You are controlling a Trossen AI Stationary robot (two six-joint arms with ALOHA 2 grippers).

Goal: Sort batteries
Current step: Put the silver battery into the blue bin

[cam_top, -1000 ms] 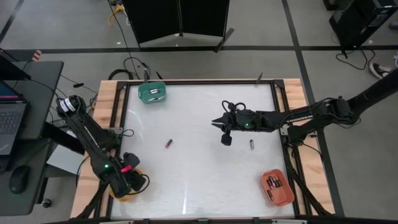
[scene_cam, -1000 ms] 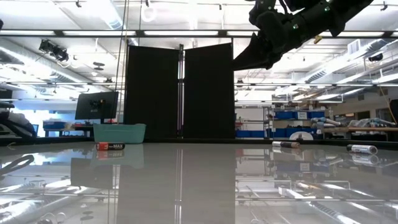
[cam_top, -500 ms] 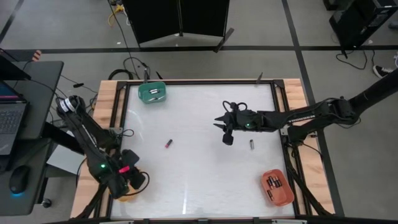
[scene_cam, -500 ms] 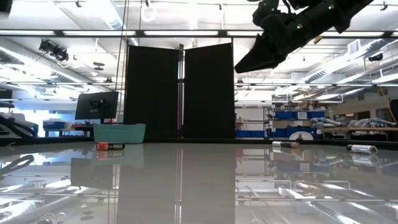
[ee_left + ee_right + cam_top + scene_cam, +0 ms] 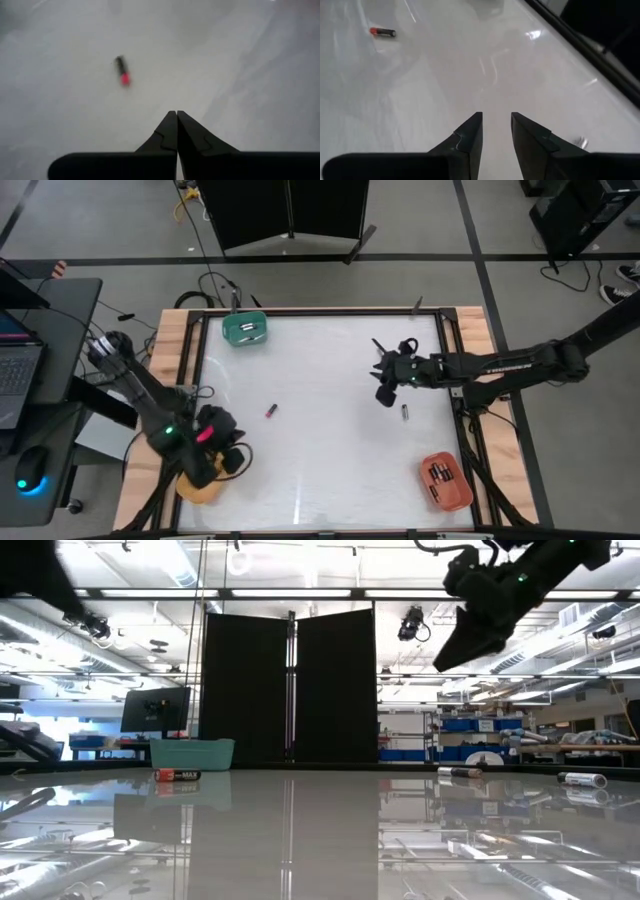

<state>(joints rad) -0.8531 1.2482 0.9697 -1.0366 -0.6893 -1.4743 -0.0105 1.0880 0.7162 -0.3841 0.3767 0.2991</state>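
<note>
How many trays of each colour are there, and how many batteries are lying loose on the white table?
Green tray: 1
Orange tray: 1
Yellow tray: 1, partly hidden under the left arm
Loose batteries: 3, a red-ended one and two others to the right
Total: 6 things. The batteries already in the trays are too small to count.

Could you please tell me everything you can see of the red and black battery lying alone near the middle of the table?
The small slim red and black cylindrical battery lies flat on the glossy white table, left of centre. One end is red, the rest dark; the low view shows pale lettering on its side. Nothing touches it, and both claws are well away from it.
</note>
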